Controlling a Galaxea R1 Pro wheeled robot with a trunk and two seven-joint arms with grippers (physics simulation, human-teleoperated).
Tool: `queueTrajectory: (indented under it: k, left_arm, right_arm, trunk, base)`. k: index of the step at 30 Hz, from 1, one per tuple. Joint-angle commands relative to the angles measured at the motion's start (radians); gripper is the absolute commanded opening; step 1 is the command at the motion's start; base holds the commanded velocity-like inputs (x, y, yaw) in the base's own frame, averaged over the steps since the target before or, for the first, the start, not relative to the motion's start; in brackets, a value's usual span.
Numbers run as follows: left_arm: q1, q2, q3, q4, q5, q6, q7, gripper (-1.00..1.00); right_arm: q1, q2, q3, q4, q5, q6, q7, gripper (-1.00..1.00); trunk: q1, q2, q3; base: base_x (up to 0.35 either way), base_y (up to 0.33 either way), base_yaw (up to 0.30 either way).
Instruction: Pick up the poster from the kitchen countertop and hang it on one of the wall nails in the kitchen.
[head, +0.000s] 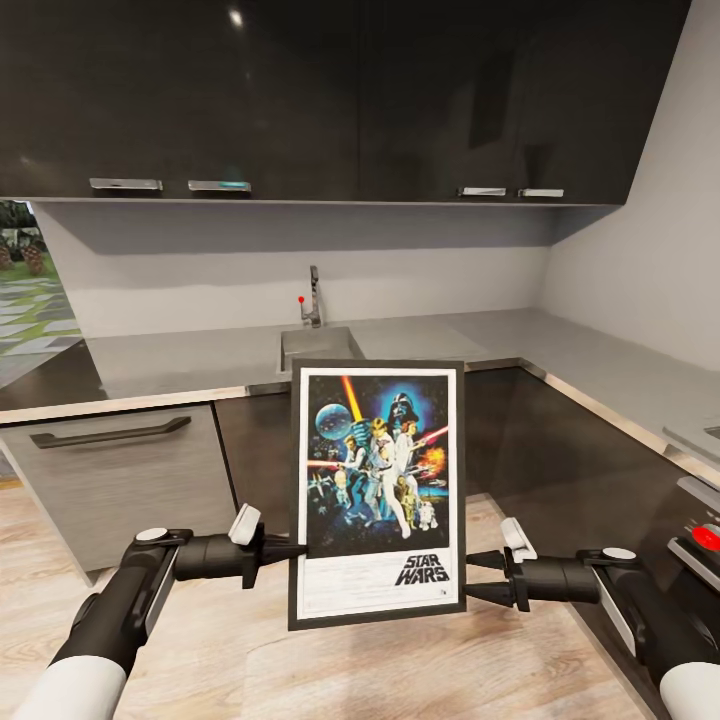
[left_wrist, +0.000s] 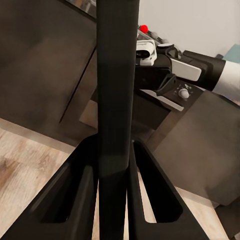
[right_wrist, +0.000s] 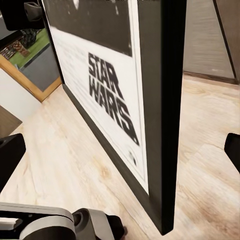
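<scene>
One gripper (head: 290, 553), the left, clamps the poster (head: 378, 490).

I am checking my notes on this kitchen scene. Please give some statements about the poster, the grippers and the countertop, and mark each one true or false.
1. The poster is held upright in the air. True.
2. The left gripper is shut on the poster's edge. True.
3. The right gripper is clamped on the poster. False: its fingers are spread open beside the frame.
4. The poster lies flat on the kitchen countertop. False: it is in front of it, above the wooden floor.
5. The sink has a tap behind it. True.
</scene>
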Motion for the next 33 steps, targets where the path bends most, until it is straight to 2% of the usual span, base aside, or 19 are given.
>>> queueTrajectory:
  k: [1, 21, 33]
  left_arm:
    - [-0.001, 0.0, 0.002, -0.001, -0.006, 0.003, -0.006, -1.0]
    - [0.0, -0.002, -0.001, -0.001, -0.005, 0.003, -0.006, -1.0]
    - [-0.001, -0.002, -0.022, -0.001, -0.005, 0.003, -0.006, -1.0]
  right_arm:
    - [-0.001, 0.0, -0.001, 0.0, 0.0, 0.01, 0.004, 1.0]
    - [-0.001, 0.001, -0.001, 0.0, 0.001, 0.01, 0.004, 1.0]
    - [-0.001, 0.011, -0.001, 0.0, 0.001, 0.01, 0.002, 1.0]
  trunk:
    - [0.0, -0.001, -0.001]
    - [0.0, -0.001, -0.001]
    - [0.0, -0.001, -0.001]
  base:
    - [0.0, 0.0, 0.0]
    - [0.0, 0.0, 0.0]
    - [0.0, 0.0, 0.0]
